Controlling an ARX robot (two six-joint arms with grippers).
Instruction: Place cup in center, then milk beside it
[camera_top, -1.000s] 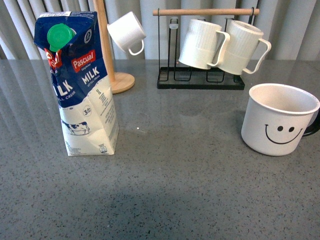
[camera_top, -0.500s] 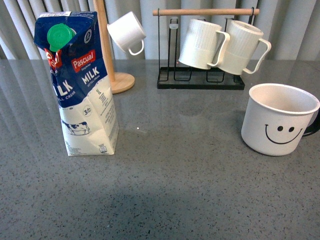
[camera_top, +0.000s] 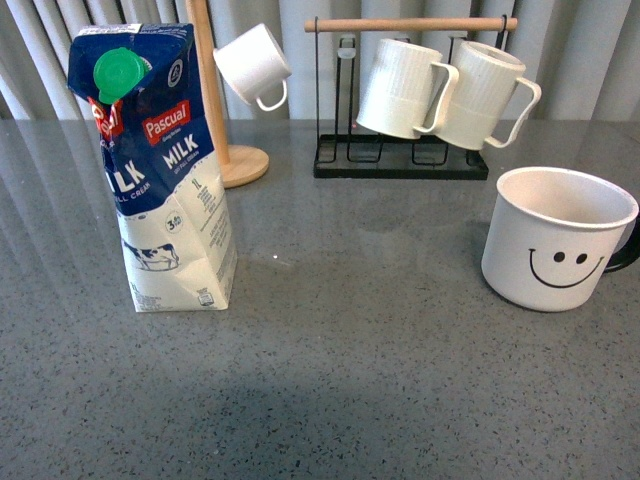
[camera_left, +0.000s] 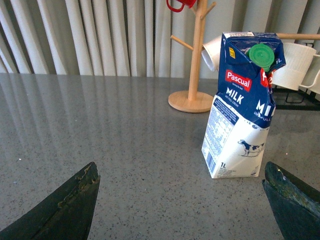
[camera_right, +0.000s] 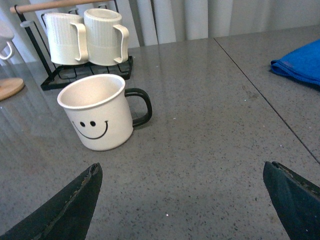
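Front: milk (camera_top: 165, 170) upright near the counter (camera_top: 350, 380) left edge; cup (camera_top: 555, 240) upright at the right edge, smiley facing the camera, well apart from the milk
Left wrist: left tool (camera_left: 180, 167) spread wide, holding nothing; milk stands ahead
Right wrist: right tool (camera_right: 181, 165) spread wide, empty; cup ahead, untouched

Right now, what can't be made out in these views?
Cup handle: front view, mostly behind the cup and cut by the right edge.
Red item on the mug tree: left wrist view, cut by top edge.
Blue cloth: right wrist view, cut by right edge.
Milk fine print: front view, too small.
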